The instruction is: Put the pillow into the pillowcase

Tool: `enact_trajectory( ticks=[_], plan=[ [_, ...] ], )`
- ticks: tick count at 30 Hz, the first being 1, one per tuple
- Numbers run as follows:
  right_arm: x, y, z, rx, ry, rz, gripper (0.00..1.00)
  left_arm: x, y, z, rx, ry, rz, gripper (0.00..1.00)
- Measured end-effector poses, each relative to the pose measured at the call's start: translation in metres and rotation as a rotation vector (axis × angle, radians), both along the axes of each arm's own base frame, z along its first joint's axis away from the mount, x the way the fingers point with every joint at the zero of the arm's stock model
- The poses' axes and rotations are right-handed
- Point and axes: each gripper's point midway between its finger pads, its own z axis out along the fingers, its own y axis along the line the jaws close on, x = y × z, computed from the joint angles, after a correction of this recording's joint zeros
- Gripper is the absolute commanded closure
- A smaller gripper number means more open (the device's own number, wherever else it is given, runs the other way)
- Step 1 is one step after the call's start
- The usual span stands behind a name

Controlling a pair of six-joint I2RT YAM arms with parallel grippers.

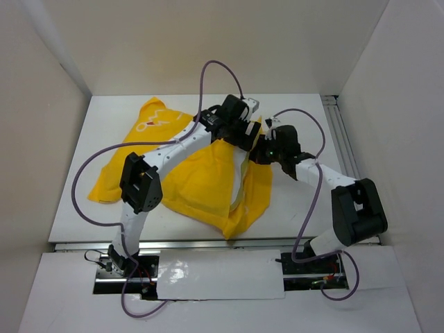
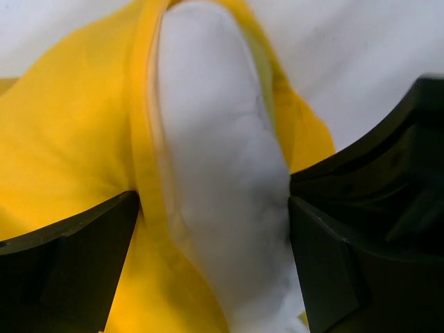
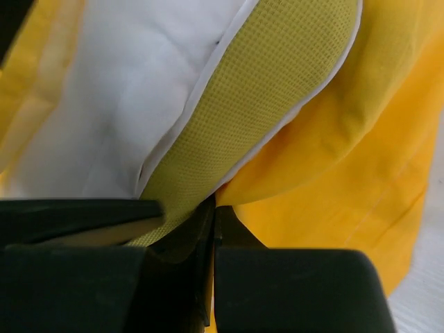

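Black fingers (image 2: 83,243) of the left tool (image 2: 214,208) fill both bottom corners of the left wrist cam, blurry bc they're so close. Its jaws stand wide apart and straddle one end of the pillow (image 2: 215,139), w/ the white puffy end bulging up between them. Fabric seems to brush both inner faces, but nothing looks squeezed afaict. Bright yellow pillowcase (image 2: 62,125) wraps the pillow's left side and runs up around the top, so that end is only partly inside.

Right wrist cam: the right tool (image 3: 213,215) has its jaws pressed together, pinching fabric right where the pillow's yellow mesh side band (image 3: 263,83) meets the pillowcase. It looks like the pillowcase hem, tbh can't be 100% sure which layer.

Top cam: the pillowcase lies crumpled across the middle of the white bench (image 1: 76,208), and only a narrow white strip of pillow shows at its right side. Both tools sit close together at the far-right end of the bundle. A white line-art print (image 1: 154,121) shows on the far-left corner of the case. Purple cables (image 1: 90,166) loop over both arms.
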Motion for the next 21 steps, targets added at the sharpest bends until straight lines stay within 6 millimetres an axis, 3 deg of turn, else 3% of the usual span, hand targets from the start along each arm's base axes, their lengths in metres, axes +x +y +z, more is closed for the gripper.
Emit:
enact_trajectory(
  ticks=[2,5,9,13,15,16,21],
  plan=[
    [0.000,-0.006,0.002,0.027,0.004,-0.019,1.00,-0.004,0.001,-0.015,0.027,0.022,-0.021,0.00],
    [-0.001,-0.013,0.000,0.069,0.021,-0.038,1.00,-0.007,0.002,-0.022,0.025,0.024,-0.027,0.00],
    [-0.007,-0.014,-0.004,0.120,0.044,-0.025,1.00,-0.009,0.000,-0.029,0.023,0.023,-0.053,0.17],
    [-0.006,-0.013,0.000,0.143,0.034,-0.015,1.00,-0.008,-0.008,-0.035,0.011,0.032,-0.078,0.41],
    [-0.005,-0.014,0.000,0.138,0.032,-0.019,1.00,-0.004,-0.015,-0.043,0.007,0.041,-0.086,0.77],
    [-0.005,-0.016,-0.001,0.134,0.034,-0.026,1.00,-0.002,-0.018,-0.050,0.012,0.048,-0.091,1.00],
    [-0.008,-0.028,-0.015,0.077,0.077,-0.078,1.00,0.005,-0.016,-0.080,0.042,0.064,-0.047,1.00]
  ],
)
